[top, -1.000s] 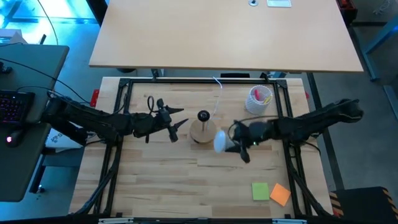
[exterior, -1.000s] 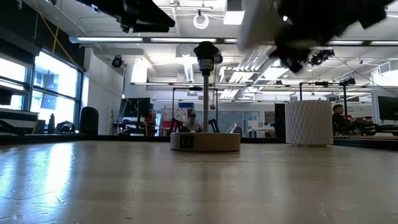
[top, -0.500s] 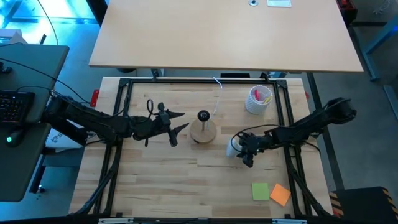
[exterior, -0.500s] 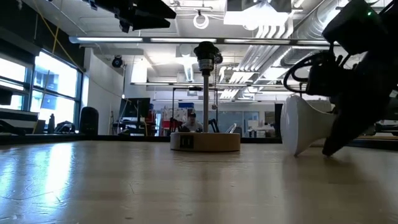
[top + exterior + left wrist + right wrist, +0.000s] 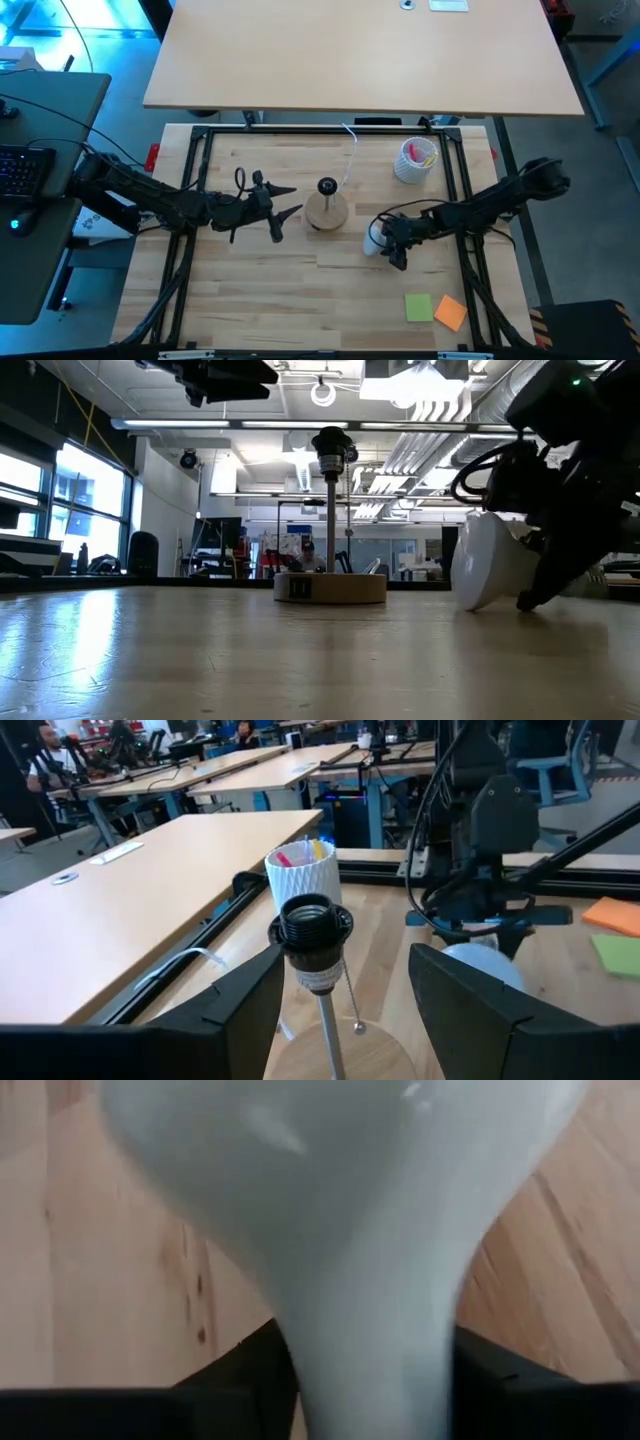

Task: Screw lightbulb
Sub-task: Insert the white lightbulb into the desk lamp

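Lying on the surface (image 5: 300,275) between the right tool's (image 5: 385,242) fingers, the bulb (image 5: 374,239) points its narrow base into that tool; whether it is clamped I cannot tell. Left tool (image 5: 283,199), fingers apart, hovers facing the stand (image 5: 327,209).

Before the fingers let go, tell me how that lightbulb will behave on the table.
The lightbulb lies on its side on the bare wood, so its round globe would probably roll if nudged. Its frosted surface looks smooth, likely slippery at the narrow neck between the right gripper's fingers. It looks thin-walled and light, so probably fragile if pressed hard.
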